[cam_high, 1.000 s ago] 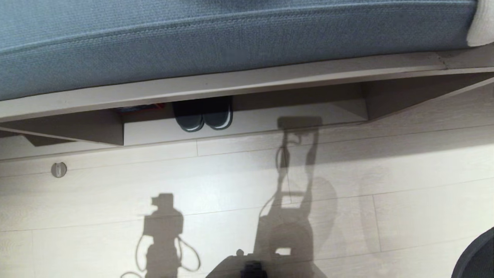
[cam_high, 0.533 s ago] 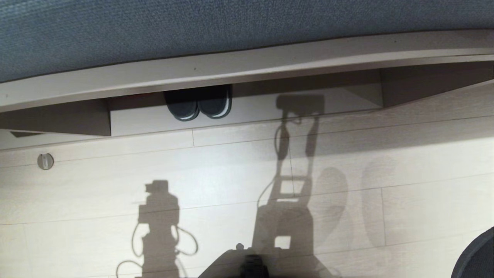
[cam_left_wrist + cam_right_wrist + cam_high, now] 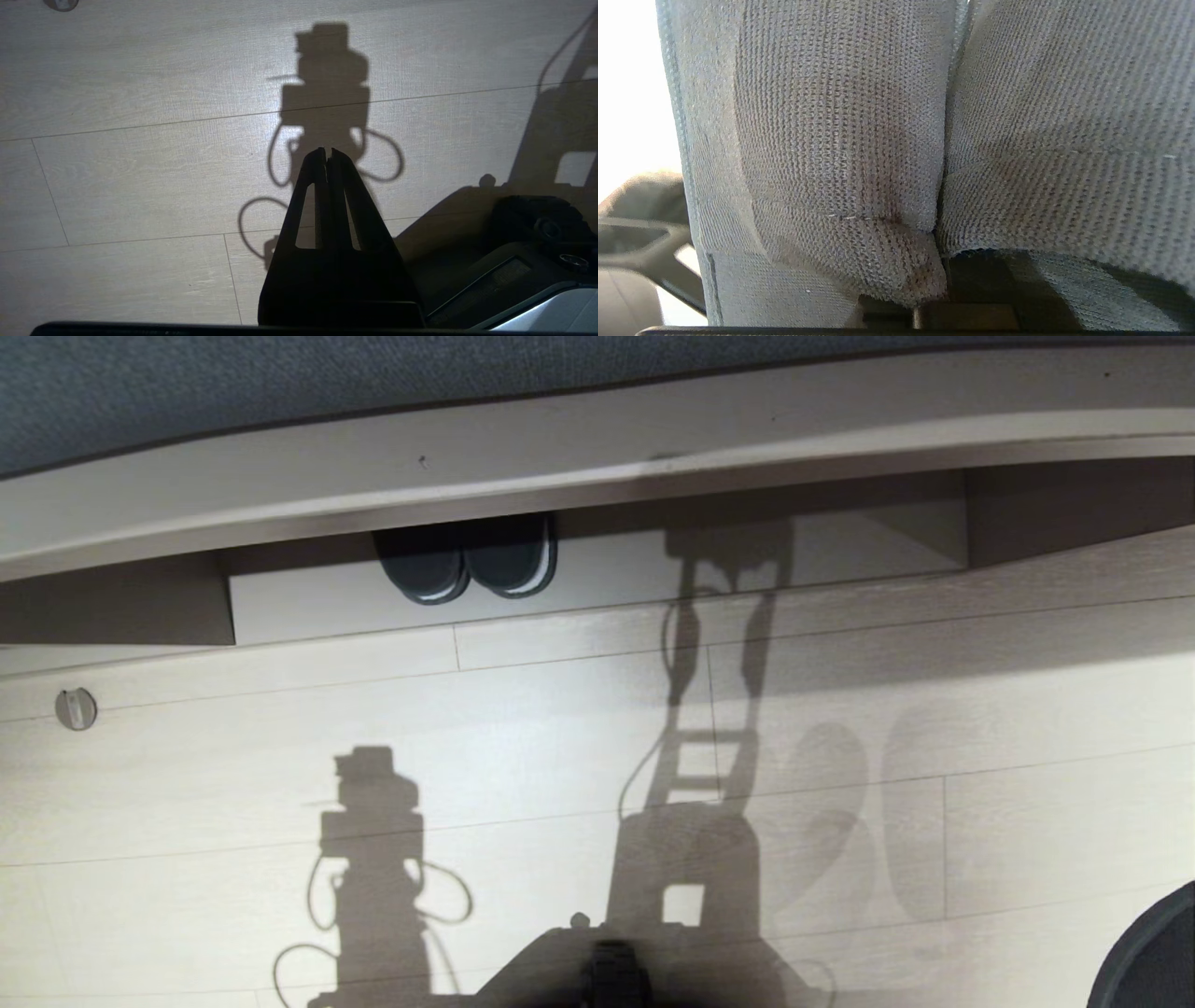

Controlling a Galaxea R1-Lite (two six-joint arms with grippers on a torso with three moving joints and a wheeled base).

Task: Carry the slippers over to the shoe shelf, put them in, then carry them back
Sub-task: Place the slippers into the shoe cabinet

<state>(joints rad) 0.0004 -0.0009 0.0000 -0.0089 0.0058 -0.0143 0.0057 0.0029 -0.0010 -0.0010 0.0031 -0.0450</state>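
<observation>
Right claw (image 3: 943,280) clamped on grey slippers (image 3: 840,140), left claw (image 3: 328,156) closed empty over bare floor (image 3: 117,186) before shoe shelf (image 3: 597,476).

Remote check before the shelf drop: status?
Left hand shut, empty, over floor. Right hand shut on slippers. Shelf ahead; dark pair already inside.

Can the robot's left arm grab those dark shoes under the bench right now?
Probably not yet. The left gripper hangs shut over bare floor, while the dark shoes sit tucked under the bench edge, well ahead of it.
</observation>
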